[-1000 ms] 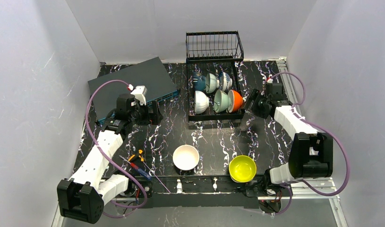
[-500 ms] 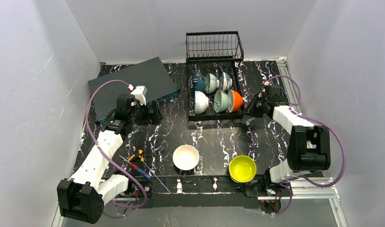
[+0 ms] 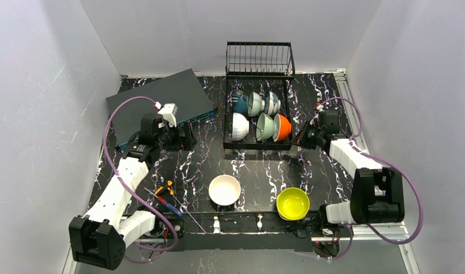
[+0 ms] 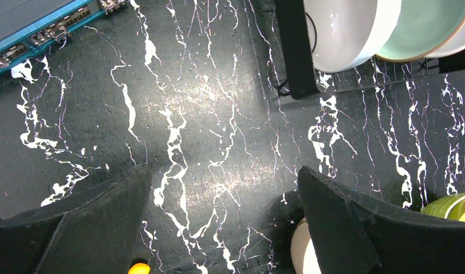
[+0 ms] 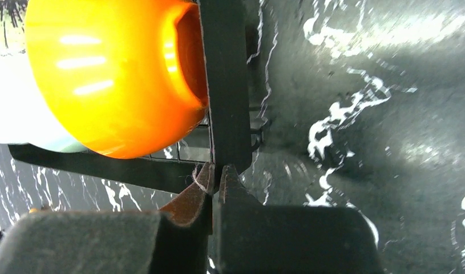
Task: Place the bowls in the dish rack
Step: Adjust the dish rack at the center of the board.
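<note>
Looking down from above, I see the dish rack [image 3: 258, 146] at the far middle of the table [image 3: 327, 171], with its tall wire basket section at the far end. Six bowls stand on edge inside its frame. The far row holds the dark blue bowl [image 3: 238, 101], a pale bowl [image 3: 254, 104] and the blue-and-white bowl [image 3: 271, 103]. The near row holds the racked white bowl [image 3: 238, 127], the mint-green bowl [image 3: 265, 127] and the orange bowl [image 3: 283, 128]. Two bowls sit upright on the table near my arm bases: the loose white bowl [image 3: 225, 189] and, to its right, the yellow bowl [image 3: 292, 203]. My right pincer [image 3: 303, 137] is low at the rack's near right corner. My left pincer [image 3: 184, 138] hangs left of the rack, just beside the dark grey box [image 3: 161, 100]. Some hand tools [image 3: 167, 197] lie near my left arm.

From my left wrist, I see my fingers spread as wide as they go, holding nothing, with bare marbled table between them. The rack's corner, the racked white bowl and the mint-green bowl lie beyond them.

From my right wrist, I see my fingertips pinched together on the end of the rack's black frame bar. The orange bowl rests against that bar, inside the rack.
</note>
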Controlling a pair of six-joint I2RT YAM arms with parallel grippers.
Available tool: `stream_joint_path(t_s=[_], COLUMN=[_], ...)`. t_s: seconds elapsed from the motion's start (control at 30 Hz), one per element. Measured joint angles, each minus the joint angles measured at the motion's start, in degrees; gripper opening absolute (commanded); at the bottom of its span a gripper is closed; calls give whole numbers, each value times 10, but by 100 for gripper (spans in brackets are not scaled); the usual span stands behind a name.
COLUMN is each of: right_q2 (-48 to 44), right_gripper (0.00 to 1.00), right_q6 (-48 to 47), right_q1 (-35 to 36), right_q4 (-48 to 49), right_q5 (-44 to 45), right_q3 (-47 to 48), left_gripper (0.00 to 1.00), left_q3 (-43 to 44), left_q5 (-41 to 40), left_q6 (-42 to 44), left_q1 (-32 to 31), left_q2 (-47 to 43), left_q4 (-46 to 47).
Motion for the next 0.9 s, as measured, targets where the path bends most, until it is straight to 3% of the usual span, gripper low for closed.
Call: stream_joint_path(t_s=[0.37,0.57,0.73,0.9], right_q2=[-88,-129,-137,-137], right_gripper=[4,44,60,68], right_q6=[64,84,71,51], right_q1=[113,144,149,149], right_q4=[-32,-83,-136,-159], right_q5=[1,-10,-21,-18], right_q3=[-61,-75,-58,-24], left_gripper=[98,98,98,98], left_q3=[0,0,0,0], left_q5=[0,0,0,5], left_q6=[-1,-1,-1,-5], left_q1=[0,0,0,0], left_q2=[0,0,-1,-1], left_q4=[0,0,0,0])
